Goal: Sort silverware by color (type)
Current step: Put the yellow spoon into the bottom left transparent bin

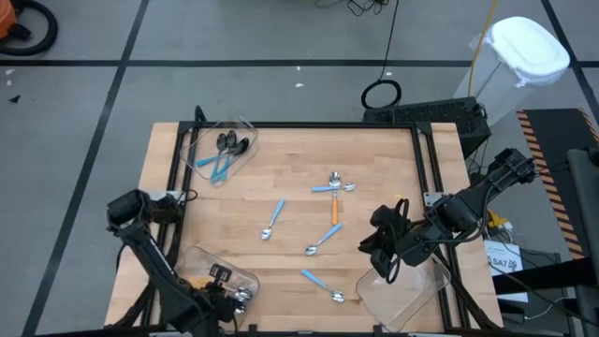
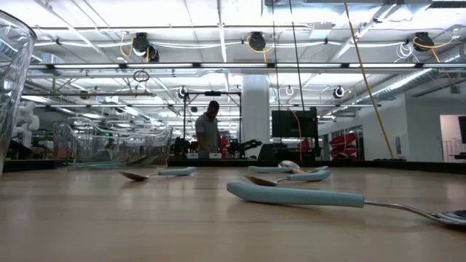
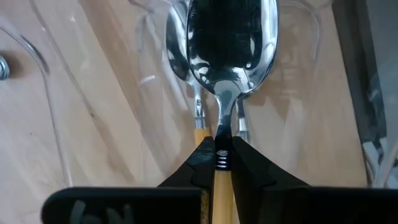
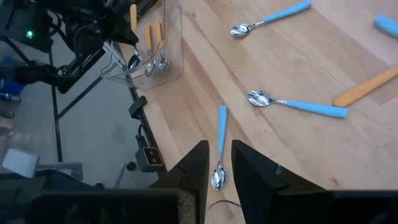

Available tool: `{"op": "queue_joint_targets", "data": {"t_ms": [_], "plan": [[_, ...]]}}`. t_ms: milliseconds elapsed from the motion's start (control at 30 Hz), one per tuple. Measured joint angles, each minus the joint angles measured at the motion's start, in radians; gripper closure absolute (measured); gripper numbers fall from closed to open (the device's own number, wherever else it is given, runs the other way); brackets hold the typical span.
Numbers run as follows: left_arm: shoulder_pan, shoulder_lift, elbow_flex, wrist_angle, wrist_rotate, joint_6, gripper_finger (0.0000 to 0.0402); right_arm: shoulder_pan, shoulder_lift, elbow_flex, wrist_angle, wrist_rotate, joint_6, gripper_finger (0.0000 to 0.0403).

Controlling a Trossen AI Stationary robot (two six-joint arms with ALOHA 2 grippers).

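The silverware is small spoons. My left gripper [image 1: 222, 279] stands over the near-left clear bin [image 1: 245, 277], pointing down, shut on a silver spoon with an orange handle [image 3: 231, 43]. Two more orange-handled spoons [image 4: 155, 53] lie in that bin. Blue-handled spoons [image 1: 273, 220] [image 1: 323, 286] and one orange-handled one [image 1: 335, 212] lie flat on the wooden table. Black-bowled, blue-handled spoons [image 1: 225, 152] lie in the far-left bin. My right gripper [image 4: 217, 158] hangs above the table's near right with a narrow gap and nothing in it, over a blue-handled spoon [image 4: 220, 146]. My left gripper pinches the spoon's metal neck, just ahead of the orange handle, between its two fingers. The fingers come from above and lie along the spoon. The bowl [image 3: 231, 43] hangs below the fingertips, inside the bin; whether it touches the bin floor I cannot tell.
A third clear bin [image 1: 412, 298] sits at the near right, partly under my right arm. The table's black frame [image 1: 426, 159] runs along its edges. A person [image 2: 210, 131] stands far off in the room behind the table.
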Motion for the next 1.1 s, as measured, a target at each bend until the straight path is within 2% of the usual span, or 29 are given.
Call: {"op": "queue_joint_targets", "data": {"t_ms": [233, 600, 1100], "plan": [[0.041, 0.000, 0.000, 0.008, 0.062, -0.002, 0.0343, 0.000, 0.000, 0.000, -0.001, 0.000, -0.092, 0.0337], [0.067, 0.044, -0.003, 0.014, 0.110, 0.004, 0.0340, 0.000, 0.000, 0.000, 0.000, -0.001, -0.140, 0.0337], [0.056, 0.074, -0.003, 0.033, 0.087, -0.004, 0.0339, 0.000, 0.000, 0.000, 0.020, -0.002, -0.130, 0.0337]]}}
